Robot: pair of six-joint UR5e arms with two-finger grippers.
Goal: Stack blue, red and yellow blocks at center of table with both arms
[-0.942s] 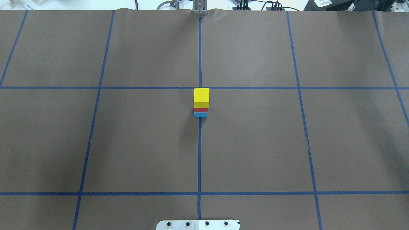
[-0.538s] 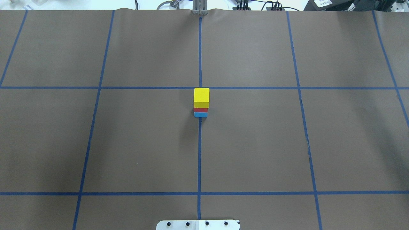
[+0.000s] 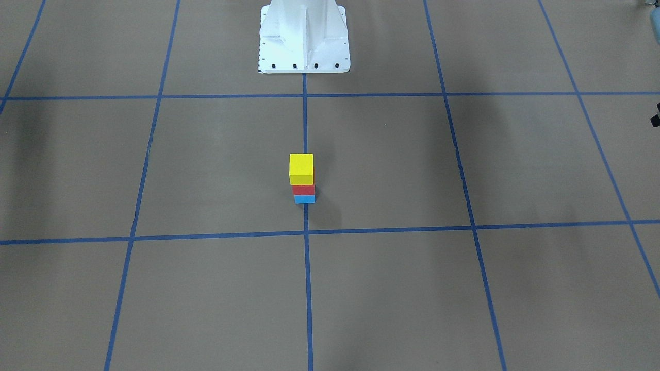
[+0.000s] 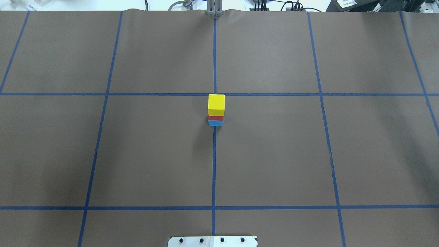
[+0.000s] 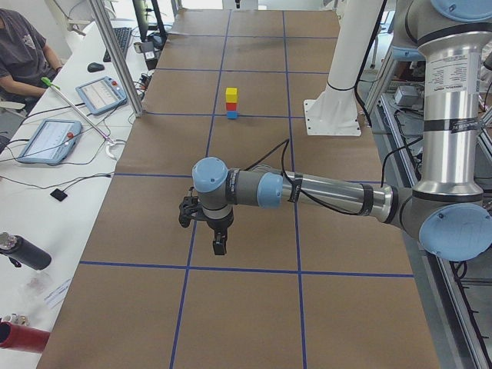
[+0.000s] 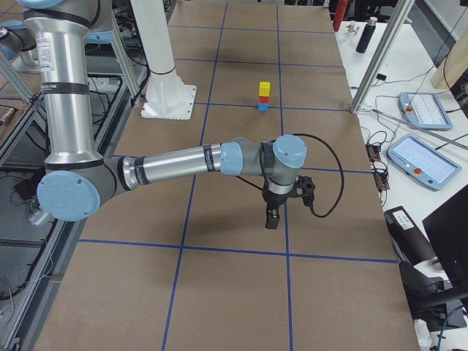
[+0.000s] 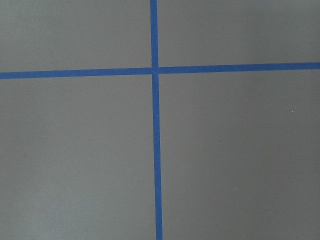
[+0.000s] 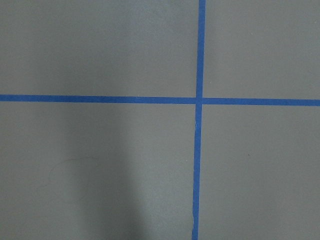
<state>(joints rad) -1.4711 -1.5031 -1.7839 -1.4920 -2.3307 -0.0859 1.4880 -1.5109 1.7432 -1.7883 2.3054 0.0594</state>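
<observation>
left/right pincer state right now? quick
Left pincer: cannot tell, it shows only in a side view.
Right pincer: cannot tell, also only in a side view.

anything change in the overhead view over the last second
Nothing visibly changed. The yellow block sits on the red block, and that on the blue block, in the same spot as before. No arm enters that view, then or now.
</observation>
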